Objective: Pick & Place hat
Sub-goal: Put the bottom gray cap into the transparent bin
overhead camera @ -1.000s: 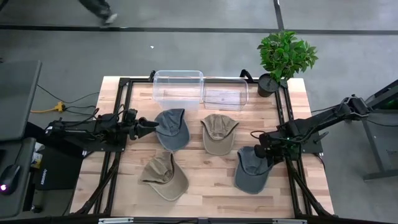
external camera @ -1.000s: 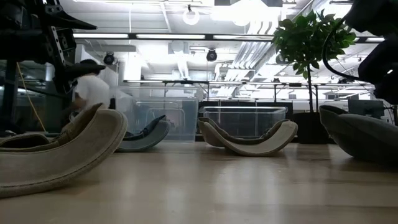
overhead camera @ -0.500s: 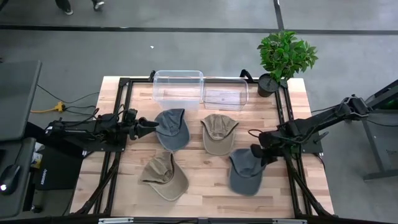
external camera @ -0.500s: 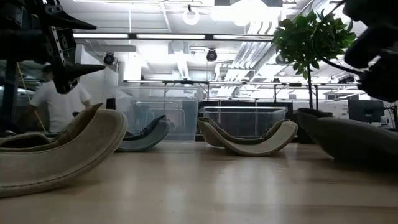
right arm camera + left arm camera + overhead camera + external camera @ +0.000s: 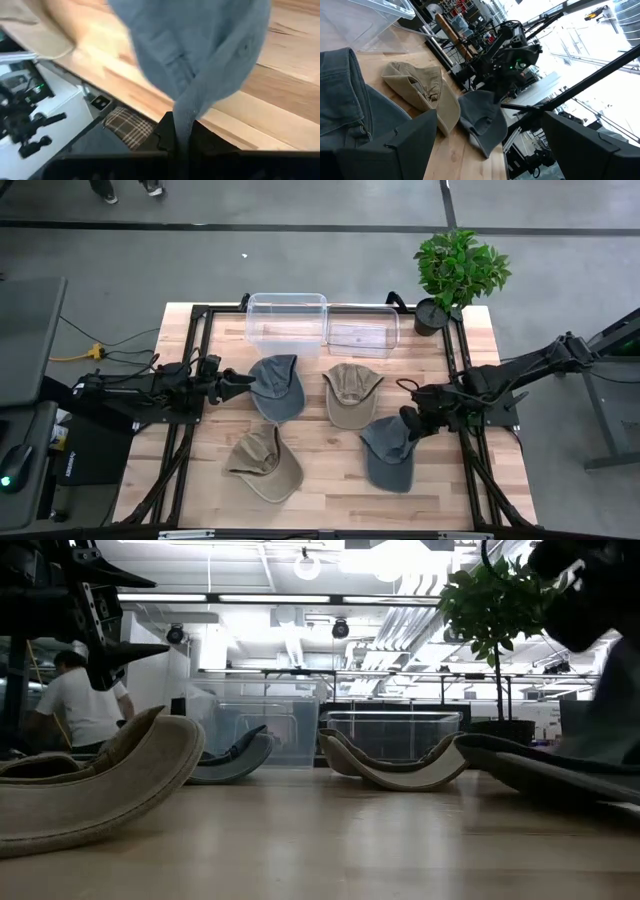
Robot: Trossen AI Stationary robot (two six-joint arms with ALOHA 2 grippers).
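A grey hat [image 5: 386,452] lies near the table's right side, with my right gripper [image 5: 409,423] shut on its far-right edge. The right wrist view shows it as grey cloth [image 5: 200,50] running down into my right gripper [image 5: 181,136]. Further hats lie upside down on their crowns: a blue-grey one [image 5: 276,386], a tan one [image 5: 350,395] mid-table and a tan one [image 5: 265,463] near the front. My left gripper [image 5: 240,380] stands open and level beside the blue-grey hat, touching nothing. In the left wrist view my left gripper [image 5: 490,150] has nothing between its fingers. My right gripper pinches a narrow fold of the grey hat's edge [image 5: 192,107] between its two fingers. It comes slanting down from the table's right. That edge is raised off the wood and the hat tilts; its other end [image 5: 480,752] stays low at the table.
Two clear plastic bins [image 5: 287,320] [image 5: 362,331] stand side by side at the table's far edge. A potted plant [image 5: 455,275] stands at the far right corner. A person [image 5: 80,705] is in the room behind the table. Bare wood shows along the near edge.
My right gripper has risen and gone a little toward the table's left, rolling as it went. It has drawn the grey hat's held edge up with it. The hat has slid toward the left and now tilts, one side raised.
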